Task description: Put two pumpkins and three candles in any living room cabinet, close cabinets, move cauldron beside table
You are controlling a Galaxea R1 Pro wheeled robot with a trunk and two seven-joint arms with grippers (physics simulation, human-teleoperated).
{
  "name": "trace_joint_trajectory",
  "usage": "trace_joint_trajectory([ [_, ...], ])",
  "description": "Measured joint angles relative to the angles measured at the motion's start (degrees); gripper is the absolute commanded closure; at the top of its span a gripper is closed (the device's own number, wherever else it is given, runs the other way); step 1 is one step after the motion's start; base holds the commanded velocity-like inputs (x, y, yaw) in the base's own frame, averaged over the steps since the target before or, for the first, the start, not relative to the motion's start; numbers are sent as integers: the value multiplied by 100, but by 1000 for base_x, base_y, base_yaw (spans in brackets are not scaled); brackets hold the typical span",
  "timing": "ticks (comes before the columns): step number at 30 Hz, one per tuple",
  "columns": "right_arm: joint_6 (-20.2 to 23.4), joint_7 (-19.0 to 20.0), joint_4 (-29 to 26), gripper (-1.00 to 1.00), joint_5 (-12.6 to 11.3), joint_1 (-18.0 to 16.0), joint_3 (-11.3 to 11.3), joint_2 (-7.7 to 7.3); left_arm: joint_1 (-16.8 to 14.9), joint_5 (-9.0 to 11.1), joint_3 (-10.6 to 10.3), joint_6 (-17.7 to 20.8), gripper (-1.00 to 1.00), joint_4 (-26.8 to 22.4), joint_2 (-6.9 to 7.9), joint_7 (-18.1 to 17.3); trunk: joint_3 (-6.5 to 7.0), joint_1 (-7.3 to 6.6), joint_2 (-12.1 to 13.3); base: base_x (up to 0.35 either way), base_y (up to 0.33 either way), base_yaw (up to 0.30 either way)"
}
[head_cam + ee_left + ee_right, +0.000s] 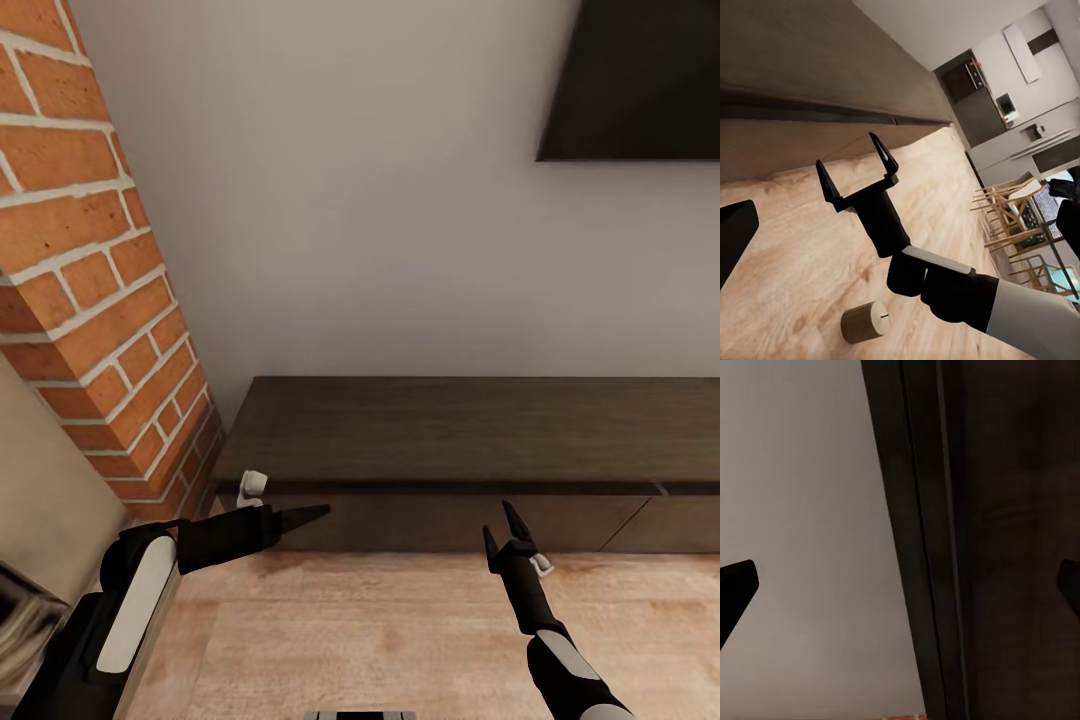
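Against the pale grey wall stood the long low dark-brown wooden cabinet (470, 430), its handle-less fronts all flush and shut, its flat top bare. Both arms hung in front of it above the light wood-plank floor (380, 630). The left gripper (305, 516) lay nearly level, its black fingers pointing toward the cabinet's front near the left end; from the head view its two fingers overlapped, so I could not tell how far apart they stood. The right gripper (503, 530) pointed up at the cabinet front, its two thin black fingers spread wide with nothing between them; the left wrist view showed the same, the right gripper (857, 163) forming an empty, broad fork just before the cabinet's drawer line.

On the floor, near the right forearm in the left wrist view, stood a short stubby tan-grey cylinder candle (865, 322) upright, apart from the cabinet. A red brick column (95, 280) rose at the left, and a dark flat screen (640, 80) hung on the wall at upper right. Light wooden chairs (1016, 225) stood in the far room.
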Motion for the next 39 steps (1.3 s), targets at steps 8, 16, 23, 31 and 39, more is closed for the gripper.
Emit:
trace_joint_trajectory([
  [8, 0, 0, 0, -100, 1, 0, -2, 2, -6, 3, -3, 0, -100, 0, 0, -1, 0, -1, 0, 111, -12, 0],
  [16, 0, 0, 0, -100, 1, 0, -2, -4, -6, 3, -4, 0, -100, 0, 0, -1, 0, 0, 0, 82, -56, 0],
  [23, 0, 0, 0, -100, 0, 0, -2, -2, -2, 4, 1, 0, -100, 0, 0, 0, 0, 0, 0, 8, -6, 0],
  [31, 0, -6, 0, -100, 0, 0, -2, -6, 2, 4, 1, 0, -100, 0, 0, 0, -44, 5, -3, 0, 0, 0],
  [39, 0, -9, 1, -100, 7, 0, 7, -7, 2, 3, -3, 0, -100, 0, 0, -1, -111, 13, -7, 0, 0, 0],
])
